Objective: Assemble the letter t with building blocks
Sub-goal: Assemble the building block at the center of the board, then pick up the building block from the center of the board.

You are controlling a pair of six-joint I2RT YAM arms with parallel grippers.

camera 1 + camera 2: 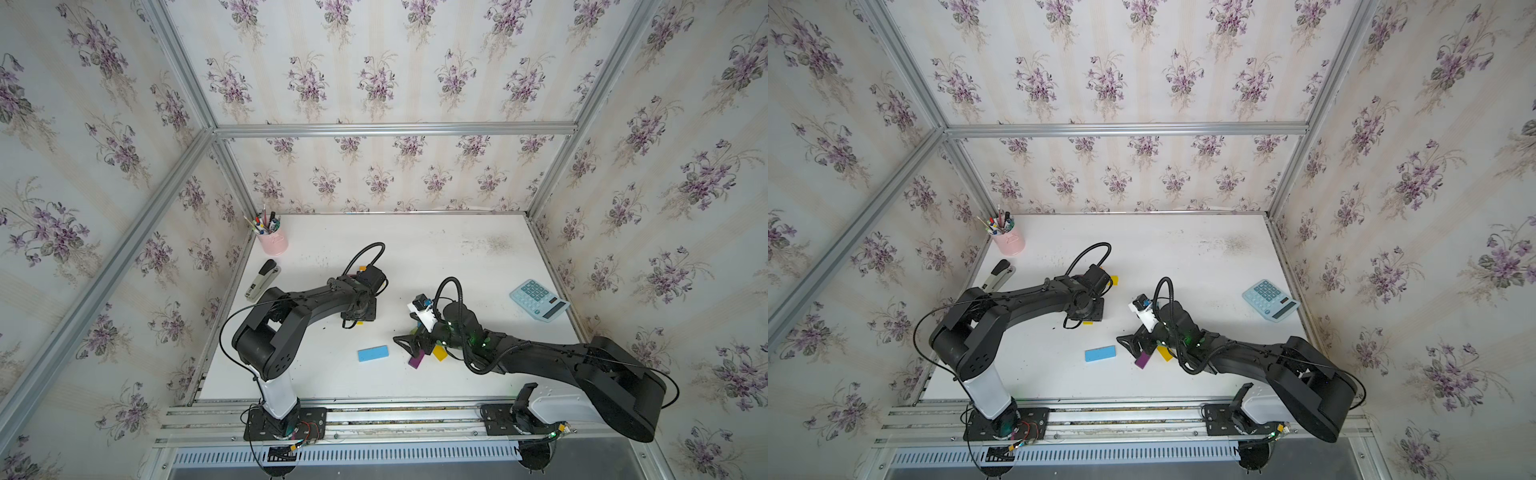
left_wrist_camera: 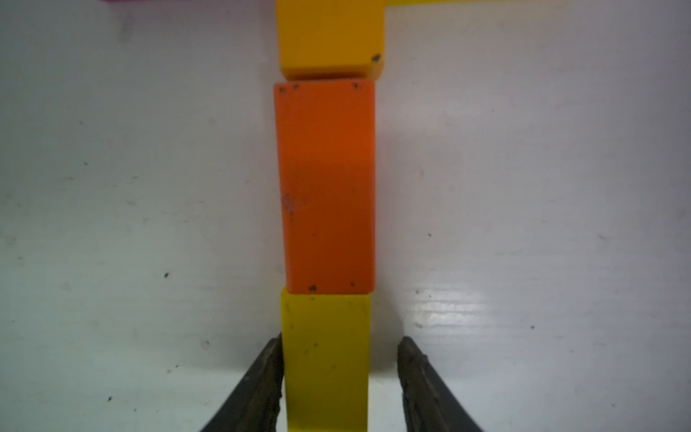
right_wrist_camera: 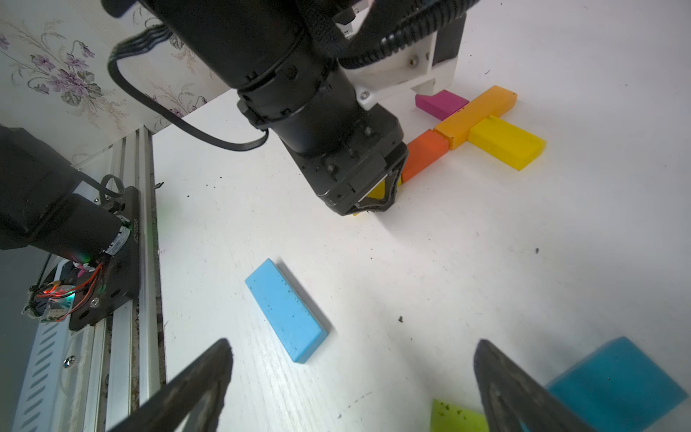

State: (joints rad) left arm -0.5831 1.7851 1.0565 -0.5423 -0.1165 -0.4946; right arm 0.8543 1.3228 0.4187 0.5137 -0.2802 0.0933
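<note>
In a top view the left arm [image 1: 316, 297] covers nearly all of the laid row [image 1: 360, 269]; the right arm [image 1: 540, 357] hides most of the loose pile [image 1: 417, 359]. In the left wrist view the end yellow block [image 2: 326, 359] and amber block [image 2: 331, 37] run off the frame. In the right wrist view the teal block [image 3: 613, 381] is blurred, the lime block [image 3: 454, 417] cut off.
</note>
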